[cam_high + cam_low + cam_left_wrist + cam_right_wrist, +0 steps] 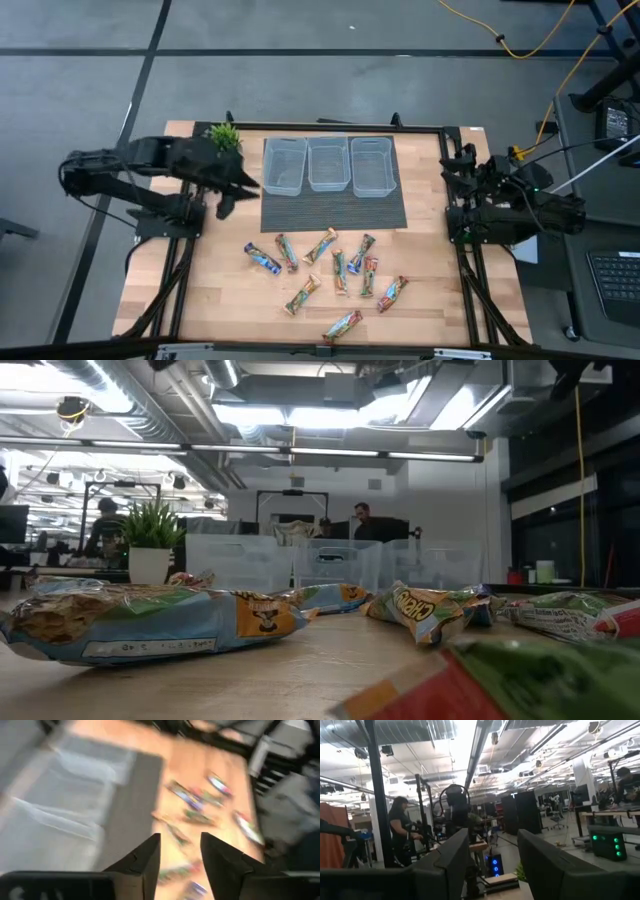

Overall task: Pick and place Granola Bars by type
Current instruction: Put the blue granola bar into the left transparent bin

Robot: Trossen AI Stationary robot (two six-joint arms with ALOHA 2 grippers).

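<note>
Nine snack bars lay on the worktop. There were three clear bins, one plant and one mat.

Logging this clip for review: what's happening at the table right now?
Nothing is held yet. The left gripper, jaws open and empty, is over the table's left side near the clear bins. The granola bars all lie scattered on the wooden table, and the bins look empty. The right gripper waits at the right edge, jaws open.

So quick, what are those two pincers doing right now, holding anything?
Left pincer: open, empty, above the table's left side near the clear plastic rectangular bins.
Right pincer: open, empty, parked at the right edge.
</note>
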